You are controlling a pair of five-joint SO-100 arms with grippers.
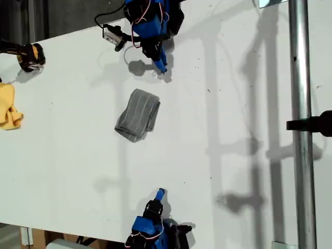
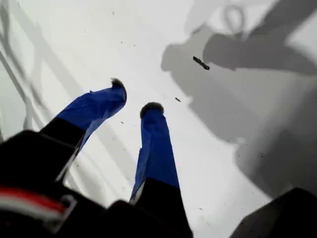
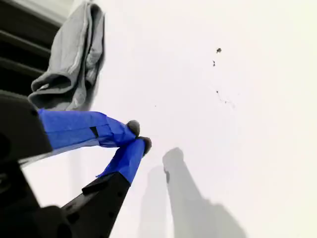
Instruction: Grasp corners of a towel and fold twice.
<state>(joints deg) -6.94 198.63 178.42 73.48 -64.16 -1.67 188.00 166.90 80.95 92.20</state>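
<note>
The towel (image 1: 137, 115), grey with fine white stripes, lies bunched in a narrow folded heap at the middle of the white table (image 1: 233, 104); its corners are tucked in and I cannot pick them out. My first gripper (image 1: 162, 70) (image 2: 134, 96) hangs over bare table just beyond the towel's far end, its blue fingers (image 2: 154, 148) slightly open and empty. My second gripper (image 1: 161, 193) (image 3: 138, 136) is near the exterior view's bottom edge, shut on nothing, pointing toward the towel (image 3: 69, 64), which lies well ahead of it.
A yellow cloth (image 1: 8, 106) and a yellow-black tool (image 1: 28, 54) sit at the exterior view's left edge. A metal pole (image 1: 301, 124) with a black clamp (image 1: 316, 123) runs down that view's right side. Cables trail by the first arm's base.
</note>
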